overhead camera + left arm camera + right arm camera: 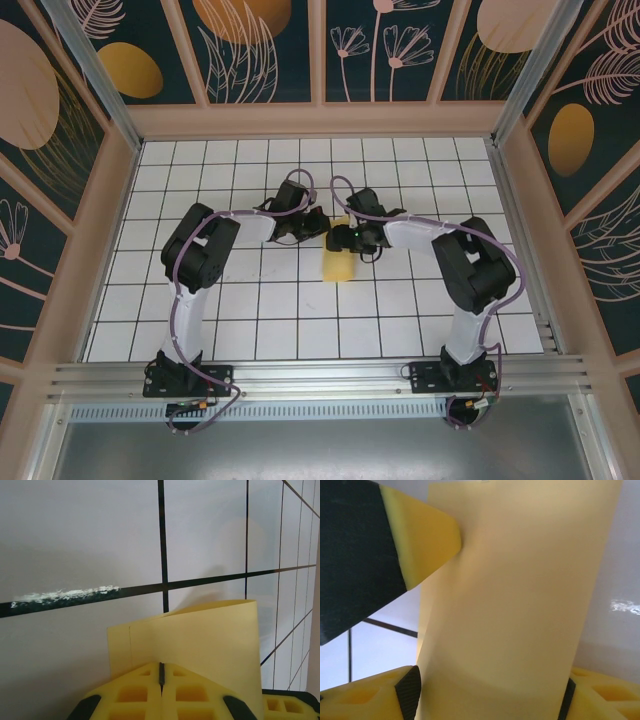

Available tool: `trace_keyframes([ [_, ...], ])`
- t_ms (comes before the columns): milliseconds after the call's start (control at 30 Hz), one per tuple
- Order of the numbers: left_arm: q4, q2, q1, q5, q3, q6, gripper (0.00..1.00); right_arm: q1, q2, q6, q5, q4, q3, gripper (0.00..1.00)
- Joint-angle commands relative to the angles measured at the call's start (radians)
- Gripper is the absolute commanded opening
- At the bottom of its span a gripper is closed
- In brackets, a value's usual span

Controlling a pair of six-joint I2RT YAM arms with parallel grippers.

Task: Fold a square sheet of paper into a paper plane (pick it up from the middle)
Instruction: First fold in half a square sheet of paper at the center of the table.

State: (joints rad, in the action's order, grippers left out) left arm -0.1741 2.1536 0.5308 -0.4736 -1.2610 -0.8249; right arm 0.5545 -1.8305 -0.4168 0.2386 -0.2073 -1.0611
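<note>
Left gripper (pixel 161 672) was pinching the paper (pixel 337 265) tight. Right gripper (pixel 492 680) sat spread either side of it, with the sheet curling nearward from both.

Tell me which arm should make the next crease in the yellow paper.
Right, probably. The right claw stands open astride the yellow paper, free to close on it, while the left claw is shut at the sheet's edge, apparently holding it up.
</note>
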Motion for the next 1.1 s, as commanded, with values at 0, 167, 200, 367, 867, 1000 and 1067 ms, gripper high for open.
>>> trace_keyframes([
  [0, 0.084, 0.04, 0.001, 0.056, -0.001, 0.033, 0.0, -0.066, 0.052, -0.035, 0.128, 0.012, 0.046, 0.71],
  [167, 0.083, 0.038, 0.002, 0.058, 0.003, 0.036, 0.0, -0.11, 0.041, -0.064, 0.247, 0.011, 0.053, 0.7],
  [200, 0.082, 0.039, 0.001, 0.058, 0.004, 0.035, 0.0, -0.118, 0.041, -0.07, 0.259, 0.015, 0.057, 0.7],
  [367, 0.077, 0.035, 0.001, 0.054, 0.006, 0.034, 0.0, -0.143, 0.016, -0.072, 0.308, 0.003, 0.057, 0.58],
  [867, 0.062, -0.159, 0.002, 0.104, -0.001, 0.031, 0.12, -0.14, -0.085, -0.037, 0.197, -0.044, 0.066, 0.42],
  [1000, 0.03, -0.22, 0.001, 0.14, 0.05, 0.006, 0.15, -0.126, -0.106, -0.038, 0.139, -0.065, 0.06, 0.44],
  [1067, 0.016, -0.234, 0.002, 0.15, 0.079, -0.008, 0.15, -0.115, -0.115, -0.046, 0.096, -0.079, 0.054, 0.47],
])
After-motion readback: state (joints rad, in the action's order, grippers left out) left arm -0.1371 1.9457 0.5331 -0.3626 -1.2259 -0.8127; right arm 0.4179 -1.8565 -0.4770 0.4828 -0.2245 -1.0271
